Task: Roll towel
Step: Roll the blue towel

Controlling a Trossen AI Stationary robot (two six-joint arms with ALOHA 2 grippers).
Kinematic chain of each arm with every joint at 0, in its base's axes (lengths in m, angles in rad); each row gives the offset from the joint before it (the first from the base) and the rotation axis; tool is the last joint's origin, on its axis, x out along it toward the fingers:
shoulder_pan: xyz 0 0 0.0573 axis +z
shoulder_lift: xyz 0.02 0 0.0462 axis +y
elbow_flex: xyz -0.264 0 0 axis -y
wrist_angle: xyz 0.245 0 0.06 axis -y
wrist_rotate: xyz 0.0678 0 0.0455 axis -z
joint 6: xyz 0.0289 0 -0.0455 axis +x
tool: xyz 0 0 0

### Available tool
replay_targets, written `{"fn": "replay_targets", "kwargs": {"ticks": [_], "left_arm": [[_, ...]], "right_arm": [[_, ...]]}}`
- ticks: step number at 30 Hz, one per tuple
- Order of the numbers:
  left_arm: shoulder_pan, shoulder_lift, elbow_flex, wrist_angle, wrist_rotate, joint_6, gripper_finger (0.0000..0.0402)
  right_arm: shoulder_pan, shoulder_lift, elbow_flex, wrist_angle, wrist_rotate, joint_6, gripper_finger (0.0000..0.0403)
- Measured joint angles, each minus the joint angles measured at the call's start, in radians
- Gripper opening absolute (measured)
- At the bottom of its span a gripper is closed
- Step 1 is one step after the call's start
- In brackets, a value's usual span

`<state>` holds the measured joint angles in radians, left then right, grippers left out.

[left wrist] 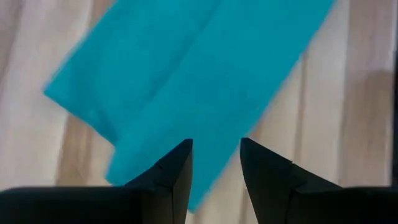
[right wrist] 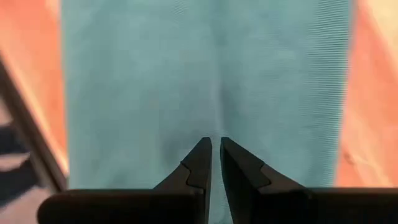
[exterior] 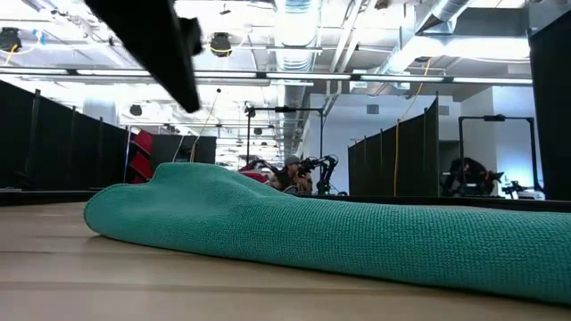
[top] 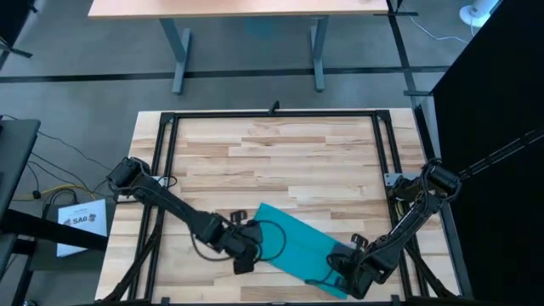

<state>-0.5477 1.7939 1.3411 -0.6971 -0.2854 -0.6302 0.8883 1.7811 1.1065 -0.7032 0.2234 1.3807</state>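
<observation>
Teal towel (top: 293,246) lies folded into a diagonal strip at the near edge of the wooden table (top: 280,161); right gripper (right wrist: 216,155), fingers nearly closed, over its near-right end; left gripper (left wrist: 216,158), fingers narrowly parted, over its left edge; a desk (top: 246,8) stands beyond.

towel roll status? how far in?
Done: towel looks folded into a narrow strip, lying diagonally near the table's front edge. In hand: left tool open over one long side; right tool nearly shut at the strip's front end, grip unclear. Left: no roll visible yet; all rolling remains.
</observation>
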Motion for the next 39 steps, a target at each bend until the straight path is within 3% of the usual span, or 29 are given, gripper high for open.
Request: {"fn": "replay_targets", "kwargs": {"ticks": [9,20,27,39], "left_arm": [[0.098,0.0,-0.001,0.011,0.06,0.129,0.0119],[0.07,0.0,-0.003,-0.059,0.08,0.16,0.0119],[0.045,0.001,-0.003,-0.124,0.08,0.16,0.0119],[0.04,0.002,-0.003,-0.127,0.08,0.162,0.0119]], "right_arm": [[-0.141,0.0,0.001,-0.02,-0.044,0.063,0.0022],[-0.292,0.005,-0.088,0.047,-0.167,-0.026,0.0022],[-0.382,0.001,-0.13,0.071,-0.253,-0.221,0.0022],[-0.657,0.002,-0.133,-0.002,-0.234,-0.609,0.0022]]}}
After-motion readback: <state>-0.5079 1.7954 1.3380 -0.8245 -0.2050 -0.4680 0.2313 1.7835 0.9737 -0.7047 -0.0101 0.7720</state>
